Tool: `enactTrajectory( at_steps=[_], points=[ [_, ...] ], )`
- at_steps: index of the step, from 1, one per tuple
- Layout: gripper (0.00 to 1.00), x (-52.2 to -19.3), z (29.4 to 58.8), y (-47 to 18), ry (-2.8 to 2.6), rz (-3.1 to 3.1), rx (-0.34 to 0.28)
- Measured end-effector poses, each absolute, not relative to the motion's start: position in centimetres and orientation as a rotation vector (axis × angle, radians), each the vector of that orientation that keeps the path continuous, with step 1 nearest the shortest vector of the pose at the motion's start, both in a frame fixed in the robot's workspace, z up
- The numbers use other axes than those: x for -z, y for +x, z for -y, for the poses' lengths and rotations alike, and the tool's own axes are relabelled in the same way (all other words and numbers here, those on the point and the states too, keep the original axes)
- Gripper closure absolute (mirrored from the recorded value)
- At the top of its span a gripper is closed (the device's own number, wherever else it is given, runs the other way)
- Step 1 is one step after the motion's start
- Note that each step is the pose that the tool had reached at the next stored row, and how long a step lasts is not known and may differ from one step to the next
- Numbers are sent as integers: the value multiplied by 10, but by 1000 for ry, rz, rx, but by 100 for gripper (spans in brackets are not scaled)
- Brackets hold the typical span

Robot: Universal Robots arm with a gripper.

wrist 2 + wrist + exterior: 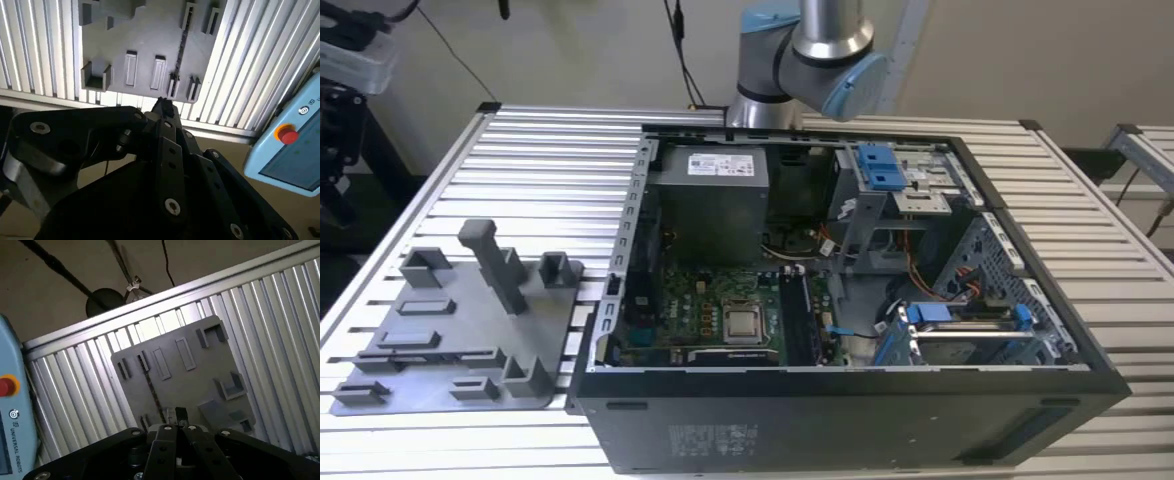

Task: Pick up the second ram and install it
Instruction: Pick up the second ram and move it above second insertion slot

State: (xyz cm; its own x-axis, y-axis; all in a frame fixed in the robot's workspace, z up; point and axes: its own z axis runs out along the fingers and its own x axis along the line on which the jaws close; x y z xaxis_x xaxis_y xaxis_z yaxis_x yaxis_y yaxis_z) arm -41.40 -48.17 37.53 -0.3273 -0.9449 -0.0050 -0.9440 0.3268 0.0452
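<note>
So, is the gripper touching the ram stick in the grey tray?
Apart. In the first wrist view the gripper hangs well above the grey tray, and the ram stick lies thin and dark in its slot below.

Robot lab: slatted bench (534,170), open computer case (854,415).

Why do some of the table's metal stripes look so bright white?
That's glare. In the second wrist view, light bounces off the ribbed table and it shines white beside the grey tray. In the first wrist view, the strips near the table's edge glare too. In the exterior view, the light is even on the table, but the computer case is shadowy inside.
</note>
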Motion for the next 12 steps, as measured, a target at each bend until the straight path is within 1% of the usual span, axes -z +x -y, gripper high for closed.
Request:
enactTrajectory(
  at_steps=[12],
  points=[
    [89,-371,482,-414,2073,2325,57]
  ],
)
